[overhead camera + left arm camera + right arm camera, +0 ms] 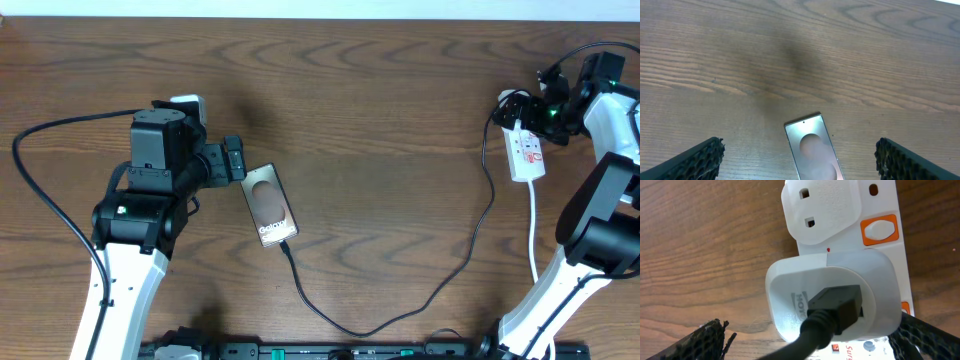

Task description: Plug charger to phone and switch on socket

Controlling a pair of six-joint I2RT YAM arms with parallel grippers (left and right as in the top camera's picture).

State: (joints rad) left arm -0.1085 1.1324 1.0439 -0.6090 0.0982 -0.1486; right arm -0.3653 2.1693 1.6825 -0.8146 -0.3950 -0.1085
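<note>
The phone [270,205] lies flat on the table, a shiny brownish-grey slab; its far end also shows in the left wrist view [812,150]. The charger's thin black cable [440,290] loops from the phone's near end across the table up to the socket [528,152], a white strip. My left gripper [234,160] [799,147] stands open just beyond the phone's far end, holding nothing. My right gripper [522,108] [810,335] is open over the socket's [875,210] far end, either side of a white adapter [790,285] carrying the black plug [837,305]. An orange switch [880,230] sits beside it.
The socket's white cord [532,235] runs toward the near edge beside the right arm's base [600,240]. A thick black arm cable [45,200] curves along the left side. A dark rail [350,352] lines the front edge.
</note>
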